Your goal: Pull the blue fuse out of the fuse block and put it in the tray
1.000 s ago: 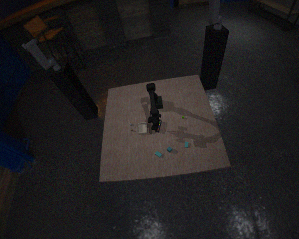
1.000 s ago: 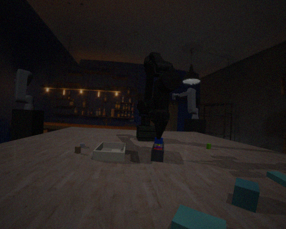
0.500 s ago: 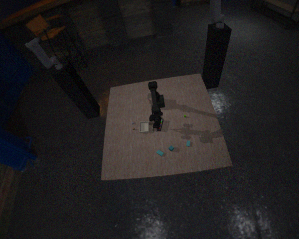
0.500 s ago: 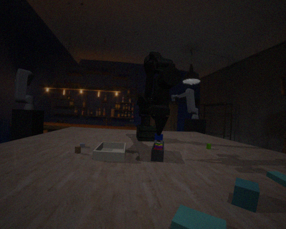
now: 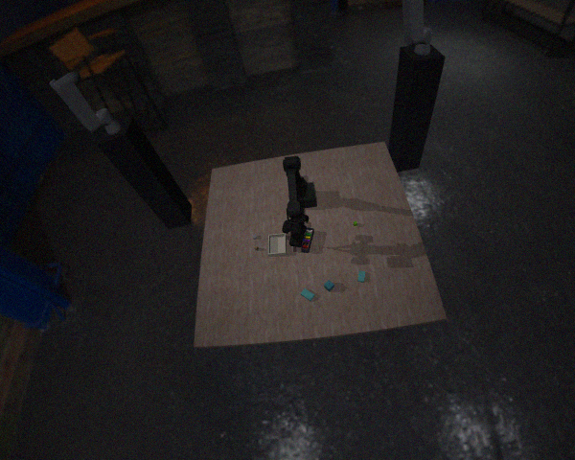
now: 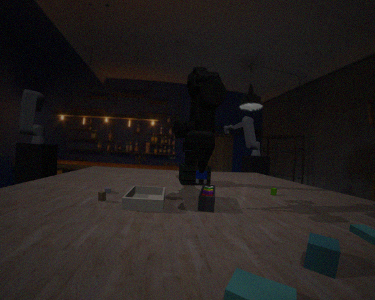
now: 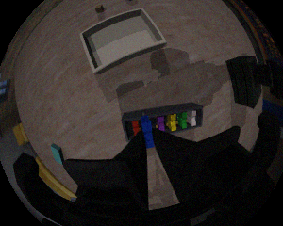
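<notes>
My gripper (image 6: 200, 169) (image 7: 147, 133) is shut on the blue fuse (image 6: 200, 175) (image 7: 147, 130). The fuse hangs upright from the fingertips, its prongs clear above the fuse block (image 6: 205, 204) (image 7: 162, 111) in the exterior view. In the block stand a red fuse (image 7: 136, 127), a purple fuse (image 7: 161, 123), a yellow fuse (image 7: 173, 122), a green fuse (image 7: 182, 120) and a white fuse (image 7: 193, 118). The pale open tray (image 5: 277, 255) (image 6: 143, 204) (image 7: 91, 57) stands beside the block, with nothing in it. In the top view the arm hides the blue fuse.
A small brown piece (image 5: 257, 248) (image 6: 102, 195) (image 7: 100, 8) and a small grey piece (image 6: 107, 190) lie beyond the tray. A small green piece (image 5: 355, 224) (image 6: 274, 191) lies on the block's other side. Teal blocks (image 5: 329, 286) (image 5: 307, 294) (image 5: 361, 276) lie farther out on the table.
</notes>
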